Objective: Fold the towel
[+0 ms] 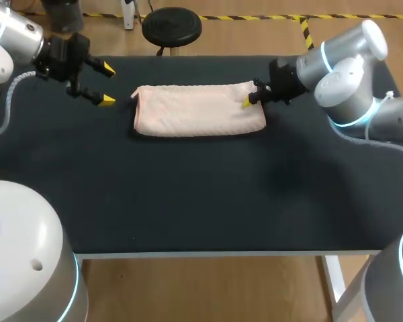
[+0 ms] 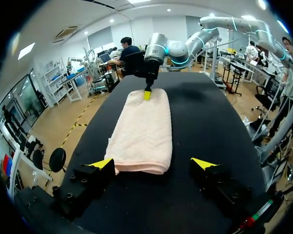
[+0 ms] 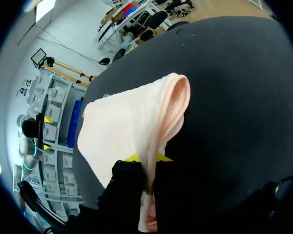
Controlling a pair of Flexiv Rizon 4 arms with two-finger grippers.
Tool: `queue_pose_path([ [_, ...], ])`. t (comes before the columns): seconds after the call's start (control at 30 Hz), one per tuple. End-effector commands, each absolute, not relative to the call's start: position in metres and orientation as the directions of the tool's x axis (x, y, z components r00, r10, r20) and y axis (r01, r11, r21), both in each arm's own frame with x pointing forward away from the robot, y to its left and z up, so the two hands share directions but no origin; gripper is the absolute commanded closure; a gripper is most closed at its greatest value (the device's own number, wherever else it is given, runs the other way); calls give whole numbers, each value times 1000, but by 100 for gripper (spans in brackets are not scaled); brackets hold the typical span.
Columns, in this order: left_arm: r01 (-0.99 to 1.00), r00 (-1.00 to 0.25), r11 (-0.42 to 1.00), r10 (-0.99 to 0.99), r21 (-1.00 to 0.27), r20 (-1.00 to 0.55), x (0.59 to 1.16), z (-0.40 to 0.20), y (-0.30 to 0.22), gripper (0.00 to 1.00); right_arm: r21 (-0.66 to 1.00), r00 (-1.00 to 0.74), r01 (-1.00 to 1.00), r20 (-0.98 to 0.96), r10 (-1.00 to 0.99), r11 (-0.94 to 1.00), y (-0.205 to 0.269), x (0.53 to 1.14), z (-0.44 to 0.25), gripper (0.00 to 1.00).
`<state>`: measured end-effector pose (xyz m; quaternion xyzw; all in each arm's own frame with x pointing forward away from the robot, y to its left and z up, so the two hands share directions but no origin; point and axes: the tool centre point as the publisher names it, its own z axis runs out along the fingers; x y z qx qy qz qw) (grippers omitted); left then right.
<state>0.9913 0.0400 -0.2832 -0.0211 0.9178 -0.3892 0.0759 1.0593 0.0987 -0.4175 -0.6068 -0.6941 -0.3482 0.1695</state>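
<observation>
At the middle of the black table (image 1: 188,201), toward its far edge, the pink towel (image 1: 198,111) is lying folded into a long strip, and I am using it as my landmark. At the towel's right end my right gripper (image 1: 250,99) is pinching the edge. In the right wrist view both yellow tips are pressing a fold of cloth between them. Just off the towel's left end my left gripper (image 1: 106,84) is hovering with its fingers spread wide, not touching the cloth, and that end of the towel is lying just ahead of it.
</observation>
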Motion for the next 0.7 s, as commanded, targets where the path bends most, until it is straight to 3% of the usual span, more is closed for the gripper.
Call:
queue_pose_path([
  [0.03,22,-987,694,-98,-719,-125,991,-284,41,0,285,-216,958,618,756,40,110,1063,-400,100],
  [0.3,22,-987,694,-98,-719,-125,991,-284,41,0,323,-274,941,542,794,104,164,1072,-373,100],
  [0.7,22,-987,694,-98,-719,-125,991,-284,41,0,331,-378,911,439,815,245,294,1070,-354,100],
])
